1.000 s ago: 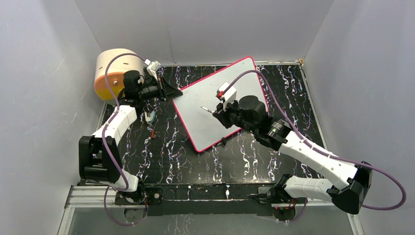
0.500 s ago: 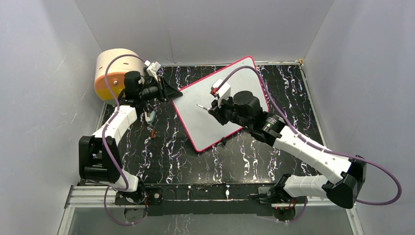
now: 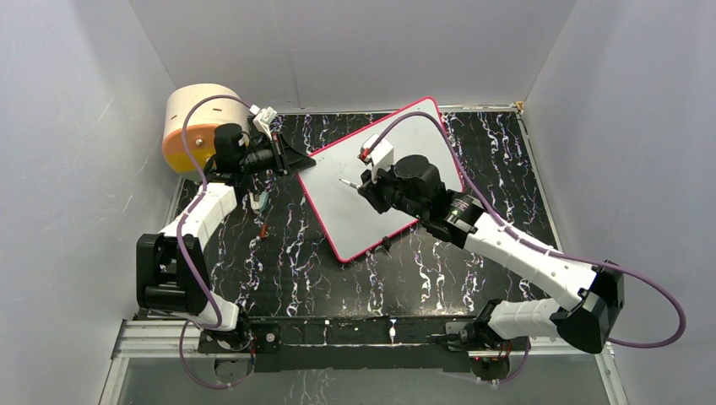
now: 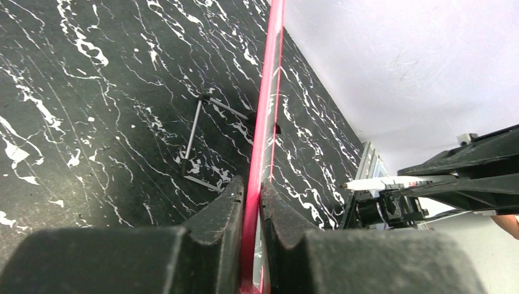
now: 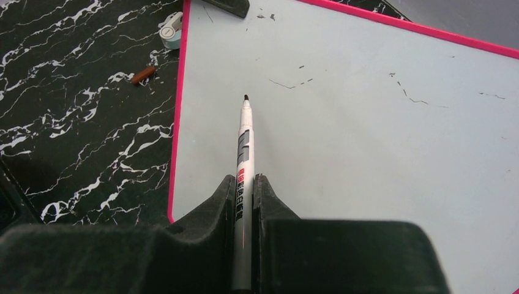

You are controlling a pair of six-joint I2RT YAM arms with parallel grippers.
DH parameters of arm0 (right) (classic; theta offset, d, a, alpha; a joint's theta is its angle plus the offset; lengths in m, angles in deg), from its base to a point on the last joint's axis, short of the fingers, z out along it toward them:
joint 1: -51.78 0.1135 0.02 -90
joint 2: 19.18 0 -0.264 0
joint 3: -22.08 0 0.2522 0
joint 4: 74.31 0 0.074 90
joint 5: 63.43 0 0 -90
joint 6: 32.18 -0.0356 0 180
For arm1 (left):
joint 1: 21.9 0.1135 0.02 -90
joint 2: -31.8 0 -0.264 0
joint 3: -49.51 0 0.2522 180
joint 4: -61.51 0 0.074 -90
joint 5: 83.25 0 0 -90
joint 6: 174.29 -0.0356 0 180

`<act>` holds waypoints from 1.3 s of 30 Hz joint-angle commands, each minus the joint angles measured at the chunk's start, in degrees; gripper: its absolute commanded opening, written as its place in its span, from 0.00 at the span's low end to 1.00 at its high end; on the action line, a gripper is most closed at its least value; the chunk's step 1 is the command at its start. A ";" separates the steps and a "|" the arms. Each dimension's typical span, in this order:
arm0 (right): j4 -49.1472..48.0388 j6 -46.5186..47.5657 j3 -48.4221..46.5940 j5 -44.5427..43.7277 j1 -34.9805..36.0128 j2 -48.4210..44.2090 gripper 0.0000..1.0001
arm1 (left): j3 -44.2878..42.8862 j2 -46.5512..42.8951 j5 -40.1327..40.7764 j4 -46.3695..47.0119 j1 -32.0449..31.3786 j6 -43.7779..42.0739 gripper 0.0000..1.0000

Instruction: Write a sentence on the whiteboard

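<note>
The whiteboard, white with a pink-red frame, is held up askew above the black marbled table. My left gripper is shut on its frame at the left corner; in the left wrist view the jaws pinch the pink edge. My right gripper is shut on a white marker, whose dark tip points at the board's left part. The tip does not touch the board. No sentence is in view; the board face bears only faint specks and short strokes.
A round tan-and-orange drum stands at the back left behind the left arm. A small brown cap and a pale round piece lie left of the board. A thin metal wire piece lies by the board's edge.
My right arm has carried the marker left and slightly farther back over the board. The left gripper has kept its place on the corner.
</note>
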 commanded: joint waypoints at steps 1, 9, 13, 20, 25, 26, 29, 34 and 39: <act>-3.25 -1.47 -4.04 -1.06 -0.20 -0.08 0.00 | 0.33 0.01 0.09 -0.23 -0.15 -0.75 0.07; -2.46 -1.67 -7.74 -0.67 0.08 4.57 0.00 | 0.18 0.48 0.26 -1.49 -0.16 -2.26 0.00; -0.94 -1.12 -10.75 -4.09 2.05 7.77 0.00 | -0.07 -0.04 0.52 -3.10 -0.15 -4.46 0.00; 6.98 -0.63 -18.58 -13.96 7.36 14.02 0.00 | -0.08 -1.31 1.44 -3.81 -0.17 -5.67 0.00; 10.21 -1.66 -21.67 -16.61 9.26 16.44 0.00 | -0.13 -1.96 2.24 -3.81 -0.21 -5.21 0.00; 10.42 -1.67 -21.99 -16.70 9.43 16.71 0.00 | -0.09 -2.14 2.59 -3.81 -0.23 -4.97 0.00; 11.97 -1.67 -23.56 -17.93 10.20 17.99 0.00 | -0.14 -2.68 2.56 -3.65 -0.36 -4.38 0.00; 12.10 -3.40 -24.65 -19.31 10.49 19.43 0.00 | -0.21 -3.38 3.56 -4.33 -0.83 -4.61 0.00; 10.64 -3.60 -24.91 -18.99 11.09 19.79 0.00 | -0.48 -3.32 4.13 -5.20 -0.94 -5.08 0.00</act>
